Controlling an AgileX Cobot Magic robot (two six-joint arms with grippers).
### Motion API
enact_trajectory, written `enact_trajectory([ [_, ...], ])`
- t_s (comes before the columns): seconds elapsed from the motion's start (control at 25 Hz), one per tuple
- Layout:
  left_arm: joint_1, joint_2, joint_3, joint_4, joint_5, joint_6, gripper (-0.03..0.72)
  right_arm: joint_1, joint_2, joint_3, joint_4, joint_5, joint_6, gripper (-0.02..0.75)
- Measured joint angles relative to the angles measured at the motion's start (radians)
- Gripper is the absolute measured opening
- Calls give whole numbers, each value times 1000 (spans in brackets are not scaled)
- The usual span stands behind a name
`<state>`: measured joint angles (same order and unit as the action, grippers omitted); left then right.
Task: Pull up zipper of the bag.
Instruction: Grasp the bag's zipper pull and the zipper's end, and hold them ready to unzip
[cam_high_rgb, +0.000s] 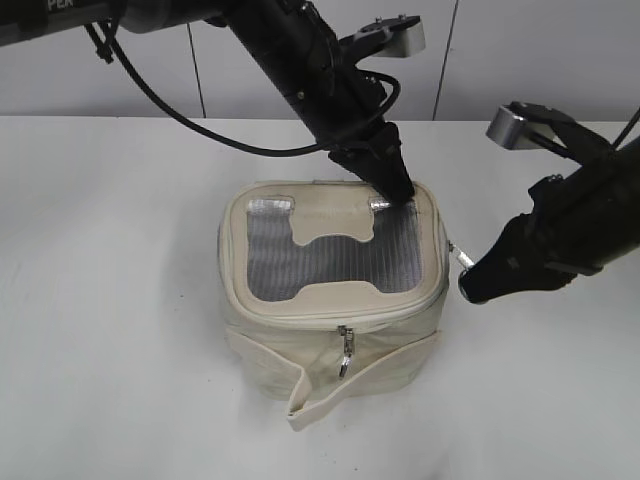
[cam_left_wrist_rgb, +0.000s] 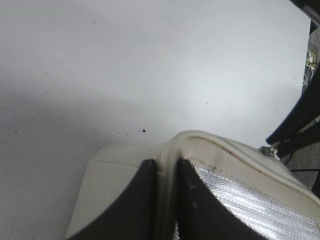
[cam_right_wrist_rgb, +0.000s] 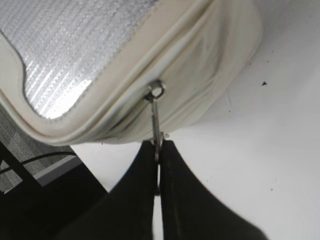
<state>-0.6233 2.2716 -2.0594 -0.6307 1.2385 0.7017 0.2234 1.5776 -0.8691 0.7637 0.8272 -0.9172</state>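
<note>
The cream bag (cam_high_rgb: 330, 350) stands on the white table, its grey mesh top (cam_high_rgb: 330, 255) facing up. My left gripper (cam_high_rgb: 400, 190) is shut on the bag's back top rim (cam_left_wrist_rgb: 170, 155), pinching the cream edge between its fingers. My right gripper (cam_high_rgb: 472, 285) is at the bag's right side, shut on a silver zipper pull tab (cam_right_wrist_rgb: 156, 122) that hangs from a ring (cam_right_wrist_rgb: 157, 90) on the zip track (cam_right_wrist_rgb: 125, 100). A second pull tab (cam_high_rgb: 345, 352) hangs at the bag's front. The flat cream strap (cam_high_rgb: 330, 392) droops along the front.
White table (cam_high_rgb: 110, 300) all around the bag, with a pale wall (cam_high_rgb: 120, 60) behind. A black cable (cam_high_rgb: 190, 120) loops down from the left arm. In the right wrist view, dark floor and a cable (cam_right_wrist_rgb: 30, 165) show beyond the table edge.
</note>
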Motion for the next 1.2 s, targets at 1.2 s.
enact_trajectory([
  [1.2, -1, -2, 6, 25, 56, -3, 81, 566, 30, -48, -4, -219, 126, 8],
])
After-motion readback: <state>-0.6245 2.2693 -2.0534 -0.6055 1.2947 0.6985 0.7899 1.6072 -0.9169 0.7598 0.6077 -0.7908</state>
